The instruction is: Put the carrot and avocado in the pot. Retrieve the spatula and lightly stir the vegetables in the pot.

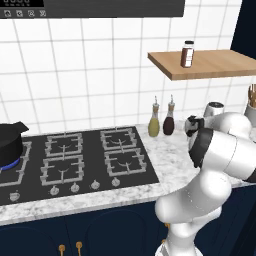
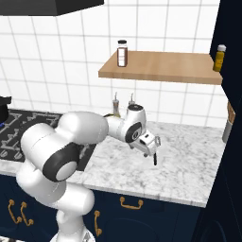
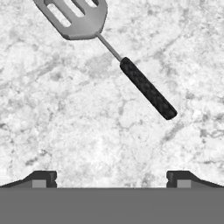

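The spatula [image 3: 146, 87] lies flat on the marble counter [image 3: 65, 122], with its light-grey slotted blade [image 3: 81, 17] at the upper left of the hand view and its dark handle running toward the lower right. My gripper [image 3: 111, 177] hangs above the counter, short of the handle, open with nothing between its fingers. From the right base view the gripper [image 2: 152, 151] points down over the marble to the right of the stove. The black pot [image 1: 10, 141] sits on the far-left burner, far from the gripper. The carrot and the avocado are out of view.
The black stove [image 1: 75, 160] fills the left of the counter. Two bottles [image 1: 154, 122] [image 1: 169, 120] stand against the tiled wall behind my arm. Above them a wooden shelf [image 1: 210, 64] carries a jar [image 1: 187, 54]; a yellow bottle [image 2: 217, 57] stands at its right end.
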Tool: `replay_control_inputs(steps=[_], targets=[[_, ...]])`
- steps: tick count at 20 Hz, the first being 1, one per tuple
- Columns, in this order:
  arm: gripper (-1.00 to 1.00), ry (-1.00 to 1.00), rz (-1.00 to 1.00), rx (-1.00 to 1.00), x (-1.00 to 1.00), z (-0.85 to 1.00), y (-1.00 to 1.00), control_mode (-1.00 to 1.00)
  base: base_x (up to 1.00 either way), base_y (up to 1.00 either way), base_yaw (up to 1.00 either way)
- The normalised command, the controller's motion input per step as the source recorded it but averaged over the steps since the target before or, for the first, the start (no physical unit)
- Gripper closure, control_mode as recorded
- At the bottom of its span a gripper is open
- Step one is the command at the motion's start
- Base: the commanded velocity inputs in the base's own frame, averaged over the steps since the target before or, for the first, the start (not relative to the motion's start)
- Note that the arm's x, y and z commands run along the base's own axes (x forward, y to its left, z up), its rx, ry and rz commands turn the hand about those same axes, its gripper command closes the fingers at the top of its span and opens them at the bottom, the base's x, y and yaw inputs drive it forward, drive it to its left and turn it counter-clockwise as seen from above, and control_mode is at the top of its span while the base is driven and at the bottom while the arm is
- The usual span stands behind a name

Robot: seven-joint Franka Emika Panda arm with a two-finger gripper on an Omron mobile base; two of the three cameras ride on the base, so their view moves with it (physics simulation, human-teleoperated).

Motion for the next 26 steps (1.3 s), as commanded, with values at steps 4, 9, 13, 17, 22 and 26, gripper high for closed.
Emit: replay_control_inputs(steps=[4, 9, 13, 17, 22, 26], targets=[[-1.0, 0.0, 0.01, 0.0, 0.0, -0.22, -0.86, -1.0, 0.0, 0.0, 0.0], [-1.0, -0.03, 0.0, 0.02, 0.01, -0.11, -0.5, -1.0, 0.0, 0.0, 0.0], [-1.0, -0.04, 0.05, 0.0, 0.02, -0.29, 0.0, -1.0, 0.0, 0.0, 0.0], [-1.0, -0.01, 0.08, -0.01, 0.03, -0.43, 0.0, -1.0, 0.0, 0.0, 0.0], [-1.0, 0.0, 0.08, -0.02, 0.16, -0.43, 0.01, -1.0, 0.0, 0.0, 0.0], [-1.0, -0.06, 0.1, -0.01, 0.17, -0.23, 0.0, -1.0, 0.0, 0.0, 0.0]])
